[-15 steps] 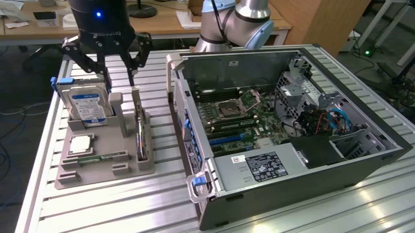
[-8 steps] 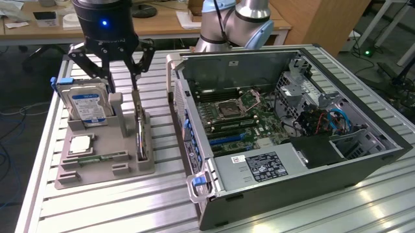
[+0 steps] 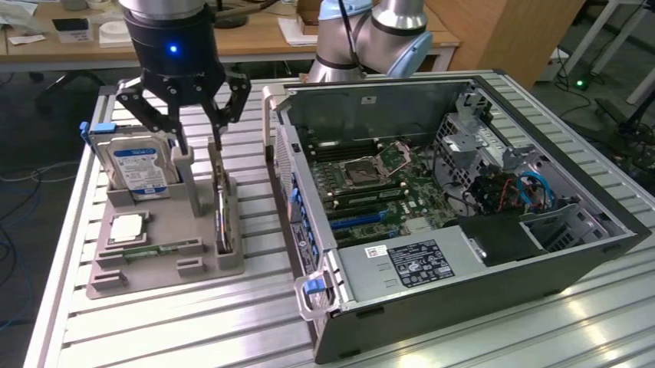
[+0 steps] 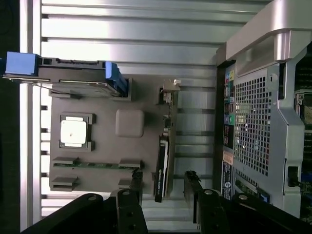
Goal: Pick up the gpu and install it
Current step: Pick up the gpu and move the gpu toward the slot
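Note:
The gpu (image 3: 223, 218) stands on its edge in a slot on the side of the grey holder tray (image 3: 153, 272) nearest the computer case. It is a thin dark card with a silvery bracket at its far end. My gripper (image 3: 196, 138) hangs open above the card's nearer part, one finger on each side of its line, not touching it. In the wrist view the gpu (image 4: 162, 168) appears edge-on, and its near end lies between my two dark fingertips (image 4: 136, 183). My gripper (image 4: 164, 187) holds nothing.
The open computer case (image 3: 573, 253) lies on the exterior view's right with the motherboard (image 3: 363, 192) exposed. On the tray a hard drive (image 3: 138, 165) stands upright, with a CPU (image 3: 125, 228) and a memory stick (image 3: 153, 249). A second robot arm (image 3: 369, 38) stands behind the case.

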